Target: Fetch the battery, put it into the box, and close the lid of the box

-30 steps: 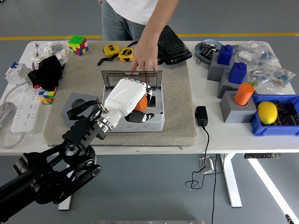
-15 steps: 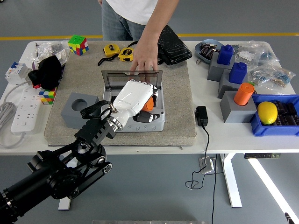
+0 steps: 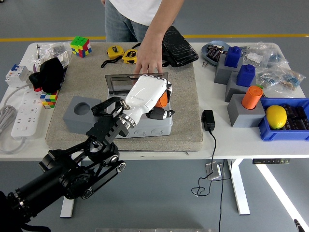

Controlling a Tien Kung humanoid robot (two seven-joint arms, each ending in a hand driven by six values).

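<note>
My left hand (image 3: 161,103) is white and reaches in from the lower left. It is shut on an orange battery (image 3: 163,99), held over the right part of the open grey box (image 3: 157,128) on the felt mat (image 3: 186,101). The box's clear lid (image 3: 117,82) stands open at the back. A person's hand (image 3: 149,62) rests on the lid's top edge. My hand hides most of the box's inside. An empty grey battery holder (image 3: 79,112) sits left of the box. My right arm is out of view.
At the right, grey stands hold another orange battery (image 3: 252,96) and two blue ones (image 3: 233,56). A blue bin (image 3: 304,134) holds a lemon (image 3: 276,116). A black adapter (image 3: 208,119) lies right of the mat. A power strip (image 3: 23,113) and cubes lie at the left.
My left hand has moved forward and to the right with the orange battery, from the box's left half to over its right half. The person's hand stays on the lid.
</note>
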